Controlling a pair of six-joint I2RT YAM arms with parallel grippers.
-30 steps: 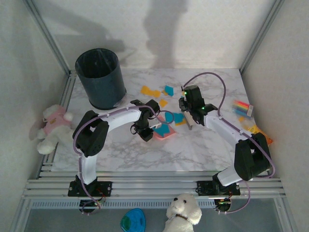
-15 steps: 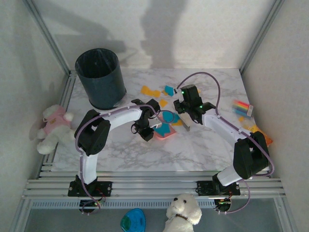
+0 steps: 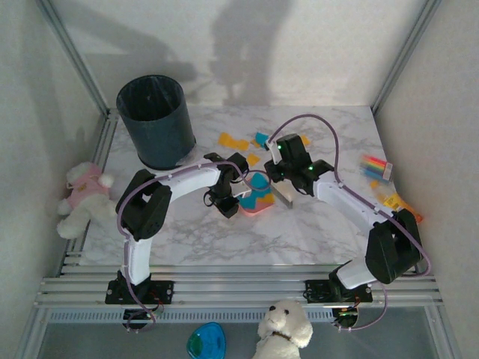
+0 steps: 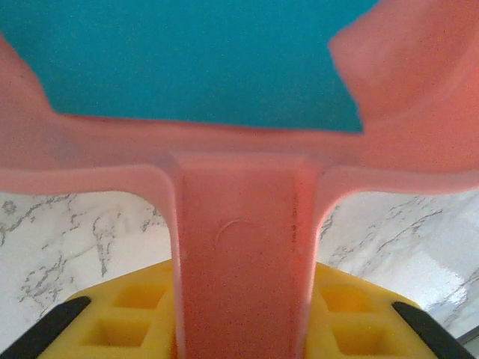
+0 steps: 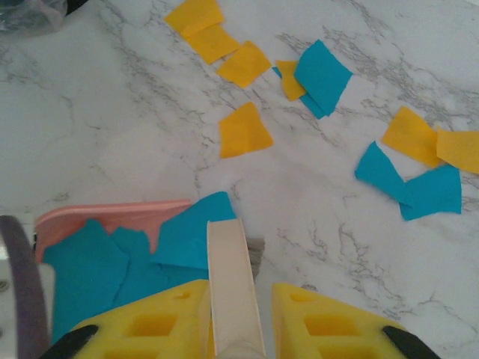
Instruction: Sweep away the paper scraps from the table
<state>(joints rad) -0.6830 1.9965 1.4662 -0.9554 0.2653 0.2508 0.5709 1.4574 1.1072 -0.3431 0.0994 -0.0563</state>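
Note:
My left gripper [image 3: 224, 200] is shut on the handle of the pink dustpan [image 3: 253, 205], which rests on the marble table [image 3: 299, 232]. In the left wrist view the pink handle [image 4: 243, 262] runs between my yellow fingers [image 4: 127, 321], and a teal scrap [image 4: 202, 60] lies in the pan. My right gripper [image 3: 287, 182] is shut on a cream brush handle [image 5: 233, 284], just right of the pan's mouth [image 5: 112, 213]. Teal scraps [image 5: 90, 269] lie in the pan. Orange scraps [image 5: 247, 131] and teal scraps [image 5: 322, 72] lie loose on the table beyond it.
A dark bin [image 3: 156, 120] stands at the back left. Striped packets [image 3: 376, 164] and an orange packet [image 3: 400, 203] lie at the right edge. A plush toy [image 3: 82, 196] sits off the left edge, another [image 3: 284, 329] in front of the metal rail.
My right gripper has moved left with the brush up to the dustpan, pushing teal scraps into it. The left gripper and the pan have stayed put.

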